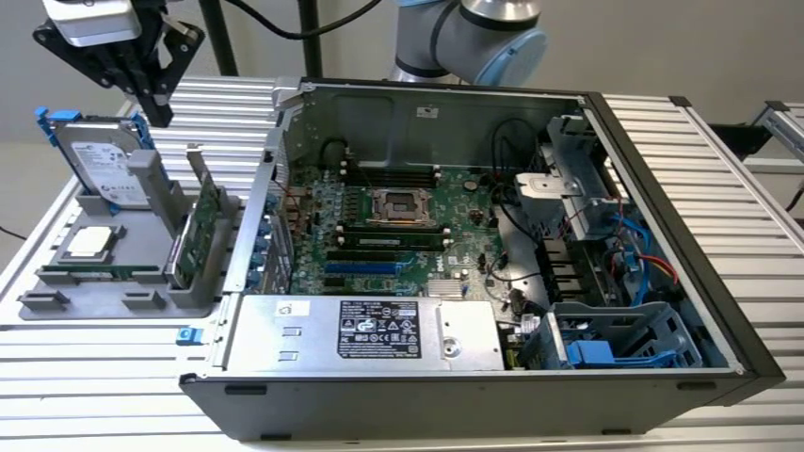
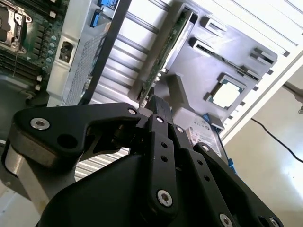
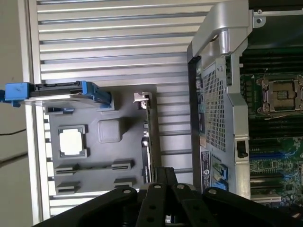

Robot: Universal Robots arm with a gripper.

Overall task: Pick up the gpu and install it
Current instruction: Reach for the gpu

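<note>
Above the gray holder [image 1: 94, 282] with the upright gpu [image 1: 203, 235], the fingers [image 2: 160, 113] hang clenched and empty.

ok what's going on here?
The arm's gripper hovers, shut and empty, above the gray tray beside the open case. The gpu stands upright in its tray slot, not yet picked up. The hard drive and CPU sit in the tray too.

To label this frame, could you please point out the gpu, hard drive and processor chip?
gpu [image 1: 203, 235]: exterior view, green board face.
hard drive [image 1: 107, 168]: exterior view, silver labelled face.
processor chip [image 1: 90, 243]: exterior view, metal lid.
</note>
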